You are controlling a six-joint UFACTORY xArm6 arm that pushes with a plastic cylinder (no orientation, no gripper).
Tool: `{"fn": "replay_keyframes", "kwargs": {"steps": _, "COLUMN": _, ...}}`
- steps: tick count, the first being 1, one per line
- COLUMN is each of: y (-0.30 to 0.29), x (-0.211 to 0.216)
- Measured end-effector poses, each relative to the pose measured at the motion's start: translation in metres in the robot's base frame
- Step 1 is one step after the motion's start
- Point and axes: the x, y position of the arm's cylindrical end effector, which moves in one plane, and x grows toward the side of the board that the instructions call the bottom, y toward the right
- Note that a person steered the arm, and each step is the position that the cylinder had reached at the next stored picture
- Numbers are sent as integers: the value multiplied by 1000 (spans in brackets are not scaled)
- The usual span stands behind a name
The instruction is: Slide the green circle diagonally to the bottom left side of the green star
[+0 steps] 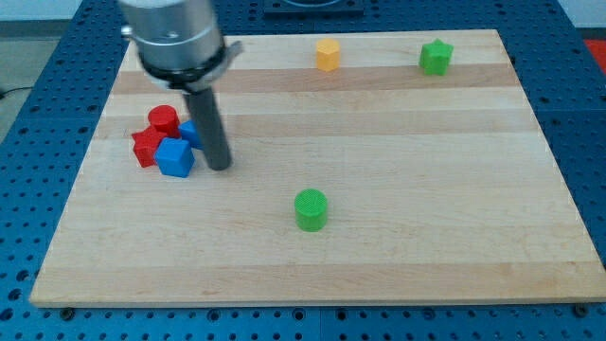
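Near the board's (398, 275) lower middle the green circle (311, 209) is sitting alone, well below and to the view's left of the green star (436, 57), which is standing by the top right corner. Up and to the view's left of the circle, well apart from it, my tip (220, 167) is resting just right of a cluster of two red blocks (155, 133) and two blue blocks (177, 156); this rod is carrying no jaws. Straight above the circle, near the top edge, a yellow block (328, 55) is sitting.
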Motion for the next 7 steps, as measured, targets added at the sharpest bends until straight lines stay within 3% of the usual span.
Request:
{"fn": "replay_keyframes", "kwargs": {"steps": 2, "y": 124, "x": 0}}
{"fn": "replay_keyframes", "kwargs": {"steps": 5, "y": 152, "x": -11}}
{"fn": "replay_keyframes", "kwargs": {"steps": 7, "y": 191, "x": 48}}
